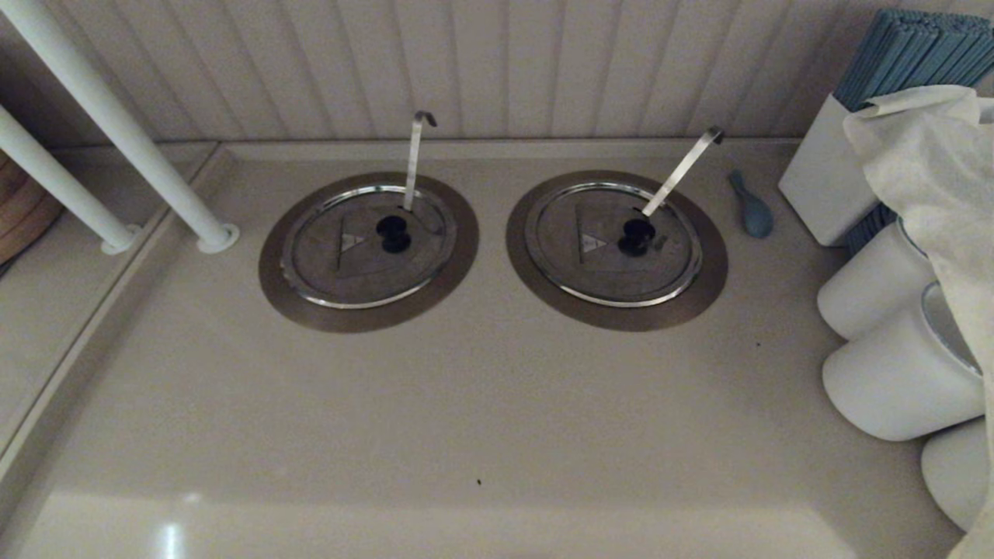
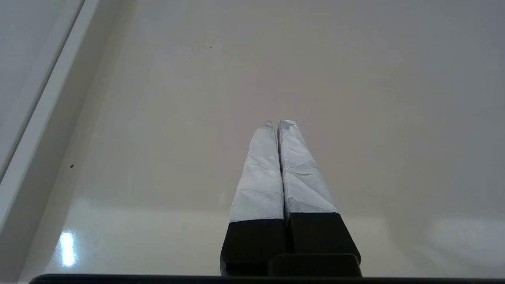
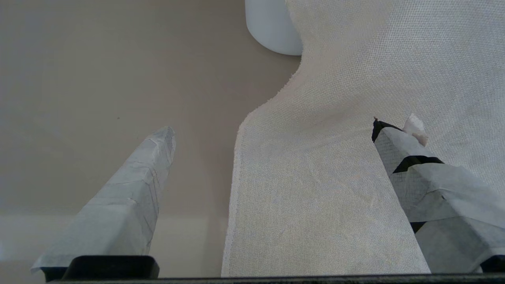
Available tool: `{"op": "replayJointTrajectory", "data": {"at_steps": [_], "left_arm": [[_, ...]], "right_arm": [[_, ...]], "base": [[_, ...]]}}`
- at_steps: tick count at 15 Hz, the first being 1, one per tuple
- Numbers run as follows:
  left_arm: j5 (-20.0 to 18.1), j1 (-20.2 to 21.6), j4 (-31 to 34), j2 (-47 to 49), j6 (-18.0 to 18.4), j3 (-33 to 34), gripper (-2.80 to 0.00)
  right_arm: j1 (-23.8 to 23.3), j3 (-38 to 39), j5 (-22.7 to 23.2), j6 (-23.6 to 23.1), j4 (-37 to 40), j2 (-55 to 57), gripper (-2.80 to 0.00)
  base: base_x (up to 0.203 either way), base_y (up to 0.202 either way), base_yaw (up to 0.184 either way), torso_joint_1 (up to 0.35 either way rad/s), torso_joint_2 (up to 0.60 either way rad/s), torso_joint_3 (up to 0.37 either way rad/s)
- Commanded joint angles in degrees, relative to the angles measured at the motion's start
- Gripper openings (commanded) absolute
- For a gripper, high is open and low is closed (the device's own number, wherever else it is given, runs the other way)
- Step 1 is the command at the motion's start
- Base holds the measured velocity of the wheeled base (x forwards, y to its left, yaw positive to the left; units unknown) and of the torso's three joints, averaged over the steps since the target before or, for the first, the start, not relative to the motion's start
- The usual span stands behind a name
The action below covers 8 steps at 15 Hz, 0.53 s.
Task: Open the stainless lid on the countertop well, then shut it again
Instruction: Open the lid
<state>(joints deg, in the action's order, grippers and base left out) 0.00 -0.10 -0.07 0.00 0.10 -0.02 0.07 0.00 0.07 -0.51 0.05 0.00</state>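
The stainless lid (image 1: 598,260) lies flat on the right-hand countertop well, whose bronze-brown ring (image 1: 621,317) shows around it. It has a black centre knob (image 1: 637,235), a small triangle sticker and a thin hook-tipped rod (image 1: 682,172) slanting up towards the back wall. Neither arm shows in the head view. My right gripper (image 3: 273,130) is open, low over the counter with a white cloth (image 3: 335,177) lying under it and nothing held. My left gripper (image 2: 278,123) is shut and empty over bare counter near the left raised edge.
The twin lid (image 1: 342,264) with its upright strip handle (image 1: 414,163) covers the left well. A blue spoon (image 1: 752,208) lies right of the task well. White canisters (image 1: 893,373), a white box of blue sticks (image 1: 831,178) and the cloth (image 1: 932,155) crowd the right side. White poles (image 1: 116,132) stand back left.
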Motion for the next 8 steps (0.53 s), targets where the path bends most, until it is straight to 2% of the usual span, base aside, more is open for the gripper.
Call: {"op": "replayJointTrajectory", "data": {"at_steps": [1, 8], "left_arm": [[0.0, 0.0, 0.0, 0.1, 0.0, 0.0, -2.8], [0.1, 0.0, 0.0, 0.1, -0.2, 0.0, -2.8]], "right_arm": [[-0.1, 0.0, 0.0, -0.1, 0.0, 0.0, 0.0], [0.0, 0.0, 0.0, 0.0, 0.0, 0.0, 0.0]], "base": [[0.0, 0.0, 0.0, 0.0, 0.0, 0.0], [0.0, 0.0, 0.0, 0.0, 0.0, 0.0]]}}
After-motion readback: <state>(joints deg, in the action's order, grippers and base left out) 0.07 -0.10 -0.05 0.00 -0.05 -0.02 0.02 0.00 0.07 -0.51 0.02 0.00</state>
